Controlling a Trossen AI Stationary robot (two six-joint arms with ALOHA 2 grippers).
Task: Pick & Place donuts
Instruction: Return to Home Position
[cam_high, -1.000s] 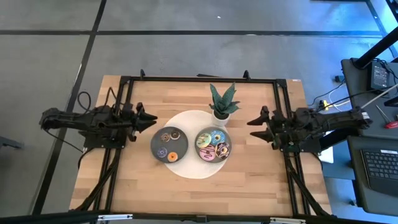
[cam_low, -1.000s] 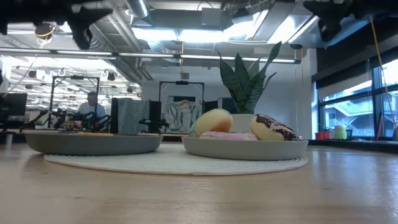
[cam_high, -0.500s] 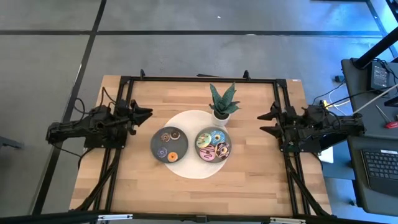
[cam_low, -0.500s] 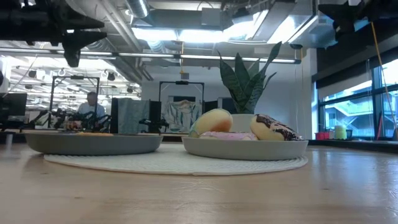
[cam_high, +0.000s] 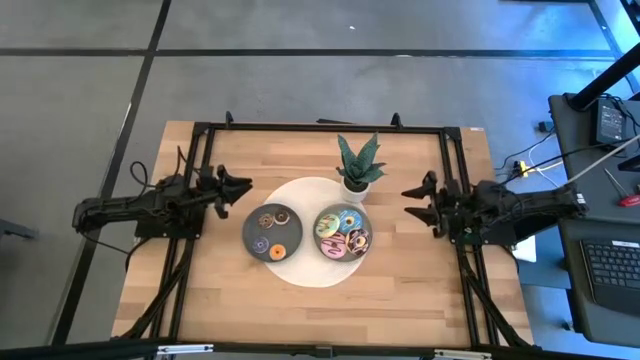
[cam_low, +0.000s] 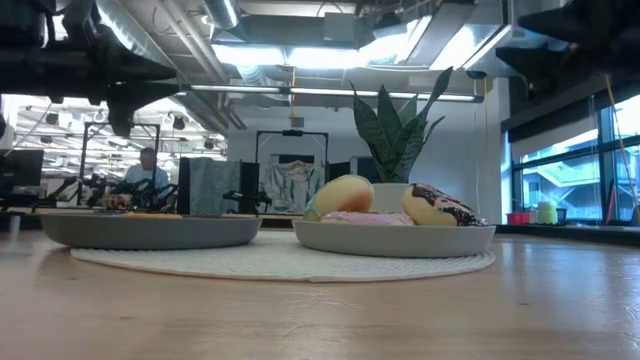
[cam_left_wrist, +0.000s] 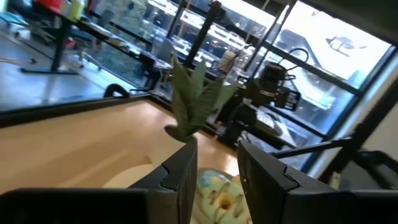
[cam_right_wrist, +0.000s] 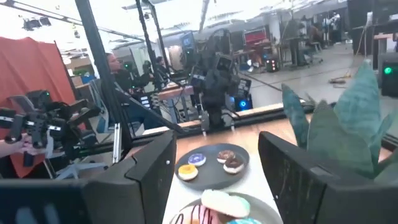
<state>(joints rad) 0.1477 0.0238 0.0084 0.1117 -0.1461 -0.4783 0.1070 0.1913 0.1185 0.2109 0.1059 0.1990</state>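
Observation:
Two round grey dishes sit side by side on a white round mat (cam_high: 300, 195) at the table's middle. The left dish (cam_high: 258, 216) holds four small donuts (cam_high: 273, 233). The right dish (cam_high: 343, 209) holds several donuts (cam_high: 343, 233) iced blue, pink, brown and yellow; in the low view two of these donuts (cam_low: 345, 195) rise above its rim. My left gripper (cam_high: 243, 190) (cam_left_wrist: 217, 149) hovers left of the left dish, open a little, nothing between its fingers. My right gripper (cam_high: 408, 197) (cam_right_wrist: 217, 144) hovers right of the right dish, half open and empty. Both point level toward the dishes.
A potted plant (cam_high: 358, 163) in a white pot stands on the mat's far edge, behind the right dish. A black frame (cam_high: 320, 128) runs around the table's far, left and right sides. Bare wood (cam_high: 320, 305) lies between the dishes and the near edge.
Both arms have come down, as the low view shows at its top corners. My right gripper drew back toward the table's right edge and then came in again toward the right dish. The gap between the fingers looks the same on both. The donuts and dishes have not moved.

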